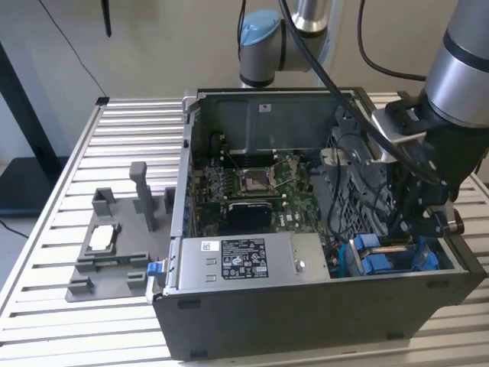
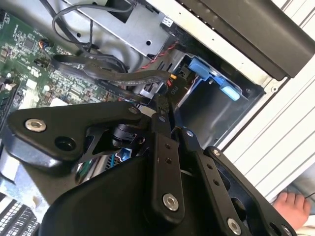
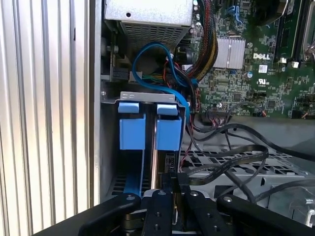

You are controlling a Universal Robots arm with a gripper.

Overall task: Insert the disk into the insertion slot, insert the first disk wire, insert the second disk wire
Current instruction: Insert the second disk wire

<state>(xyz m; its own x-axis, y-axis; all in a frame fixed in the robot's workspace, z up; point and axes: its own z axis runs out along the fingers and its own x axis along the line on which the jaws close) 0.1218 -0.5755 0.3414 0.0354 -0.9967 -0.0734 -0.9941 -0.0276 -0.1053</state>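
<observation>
Low at the exterior view's right, inside the open dark-grey computer case (image 1: 306, 321), the silver-grey hard drive (image 3: 167, 132) in its bright blue plastic carrier frame stood on edge in the metal drive bay (image 3: 147, 96), just beside a second blue carrier (image 3: 132, 129). The black claw (image 3: 172, 189) hung at the drive's inner end, fingers pinched together on the plug of a flat black wire (image 2: 118, 73). Whether plug and drive touched, I could not tell. A silver power-supply box (image 1: 244, 264) lay beside the bay.
</observation>
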